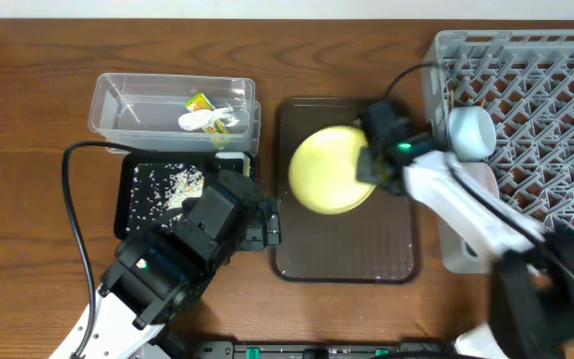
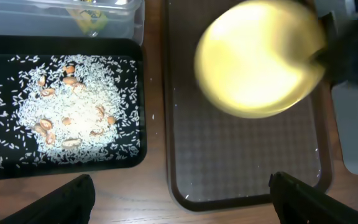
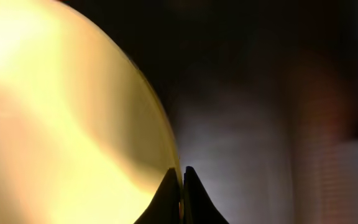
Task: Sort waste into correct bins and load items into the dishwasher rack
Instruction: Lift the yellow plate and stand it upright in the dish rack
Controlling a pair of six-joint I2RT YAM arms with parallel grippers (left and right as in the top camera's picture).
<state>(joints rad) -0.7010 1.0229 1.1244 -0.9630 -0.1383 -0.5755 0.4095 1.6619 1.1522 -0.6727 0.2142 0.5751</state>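
Note:
My right gripper [image 1: 369, 163] is shut on the rim of the round yellow plate [image 1: 331, 170] and holds it tilted above the dark brown serving tray [image 1: 347, 261]; the plate fills the left half of the right wrist view [image 3: 61, 112] and shows blurred in the left wrist view [image 2: 260, 59]. My left gripper [image 2: 179, 196] is open and empty, over the table by the tray's near left corner. The black tray [image 1: 133, 204] holds white rice-like scraps [image 2: 73, 106]. The clear tub [image 1: 118, 105] holds the snack wrapper [image 1: 199, 102] and white scrap [image 1: 202, 121]. A light blue bowl [image 1: 469, 130] sits at the grey dishwasher rack's [image 1: 536, 90] left edge.
The left arm's black cable [image 1: 73, 214] loops over the table to the left of the black tray. A pale grey part [image 1: 466, 249] lies at the rack's near left corner beside the serving tray. My right arm [image 1: 476, 224] crosses over it.

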